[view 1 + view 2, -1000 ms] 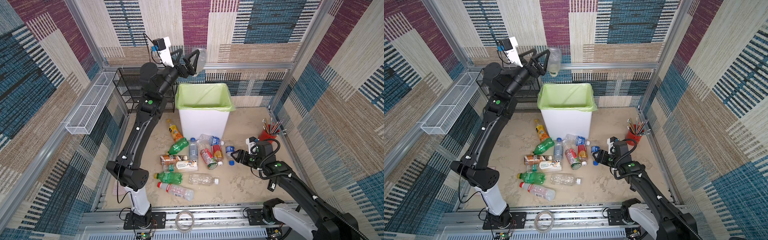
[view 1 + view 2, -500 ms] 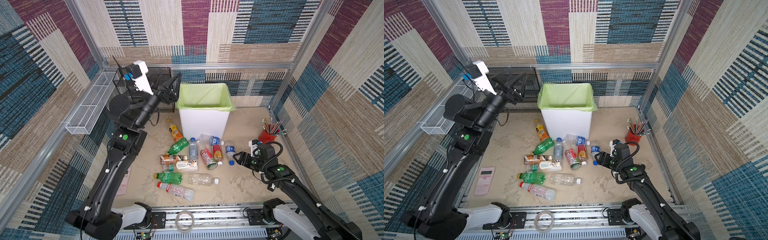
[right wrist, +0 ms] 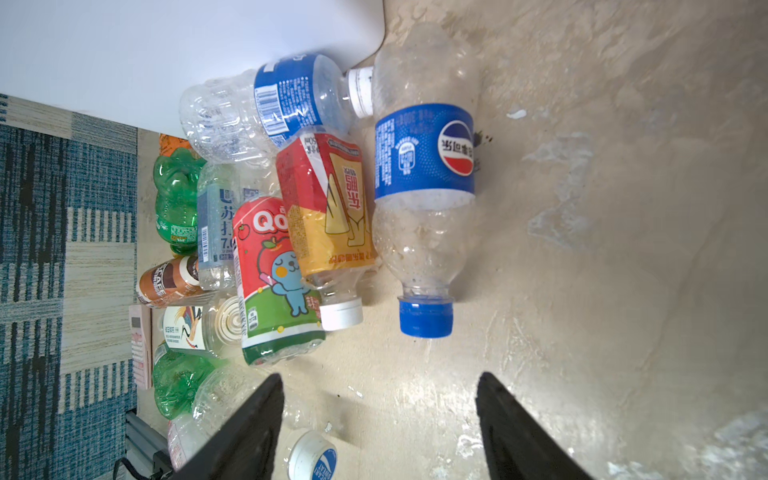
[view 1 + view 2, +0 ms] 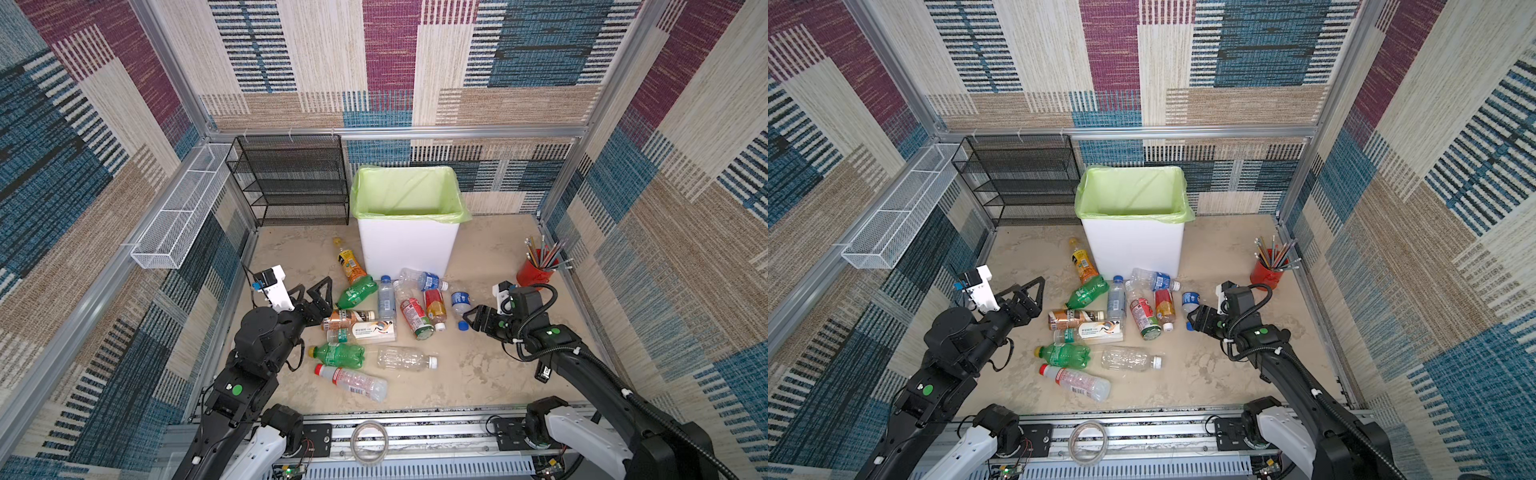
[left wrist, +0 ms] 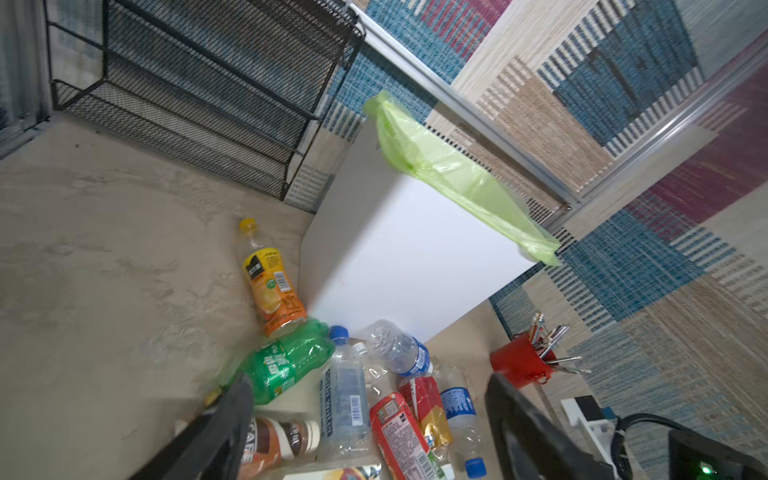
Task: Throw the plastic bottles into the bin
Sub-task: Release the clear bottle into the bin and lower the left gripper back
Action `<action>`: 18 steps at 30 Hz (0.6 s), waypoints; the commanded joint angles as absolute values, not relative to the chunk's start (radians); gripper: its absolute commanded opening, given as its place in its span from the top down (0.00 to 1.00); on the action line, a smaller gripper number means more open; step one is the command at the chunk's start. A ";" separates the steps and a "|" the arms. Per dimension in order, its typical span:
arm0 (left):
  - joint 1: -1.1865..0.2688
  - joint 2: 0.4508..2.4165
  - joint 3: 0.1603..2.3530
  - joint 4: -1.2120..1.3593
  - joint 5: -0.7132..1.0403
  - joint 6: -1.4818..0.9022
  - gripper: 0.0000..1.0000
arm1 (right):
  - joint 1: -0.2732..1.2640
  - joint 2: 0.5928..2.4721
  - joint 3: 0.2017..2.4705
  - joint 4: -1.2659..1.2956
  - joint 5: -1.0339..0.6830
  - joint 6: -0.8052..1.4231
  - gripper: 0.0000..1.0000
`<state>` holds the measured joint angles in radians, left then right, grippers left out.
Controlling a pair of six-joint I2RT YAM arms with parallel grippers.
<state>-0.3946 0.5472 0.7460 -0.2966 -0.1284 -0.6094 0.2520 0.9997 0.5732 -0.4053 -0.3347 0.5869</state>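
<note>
Several plastic bottles lie on the sandy floor in front of the bin point(image 4: 409, 249) point(image 4: 1133, 249), a white tub with a green bag over its rim. Among them are an orange one point(image 4: 351, 264), a green one point(image 4: 357, 291) and a clear blue-labelled one point(image 4: 459, 301) point(image 3: 424, 187). My left gripper point(image 4: 312, 290) point(image 4: 1027, 289) point(image 5: 370, 399) hangs open and empty just left of the pile, facing the bottles. My right gripper point(image 4: 471, 318) point(image 4: 1194, 320) point(image 3: 380, 390) stands open low over the floor. The blue cap of the blue-labelled bottle is just ahead of it, and nothing is between its fingers.
A black mesh rack point(image 4: 291, 178) stands left of the bin against the back wall. A long white wire basket point(image 4: 178, 216) hangs on the left wall. A red cup of pencils point(image 4: 536, 272) stands behind the right gripper. A tape roll point(image 4: 369, 436) lies on the front rail.
The left arm swung down from above the bin to floor level beside the pile. The clear bottle seen at its jaws is gone. The right arm barely moved.
</note>
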 commanded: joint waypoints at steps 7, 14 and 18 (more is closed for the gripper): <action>-0.394 0.565 0.742 -0.433 -0.178 -0.736 0.16 | 0.253 1.131 0.683 -0.341 -0.304 0.559 0.24; -0.394 0.596 0.741 -0.464 -0.183 -0.795 0.20 | 0.253 1.225 0.768 -0.372 -0.236 0.482 0.22; -0.392 0.620 0.736 -0.454 -0.190 -0.810 0.20 | 0.251 1.303 0.828 -0.401 -0.207 0.443 0.21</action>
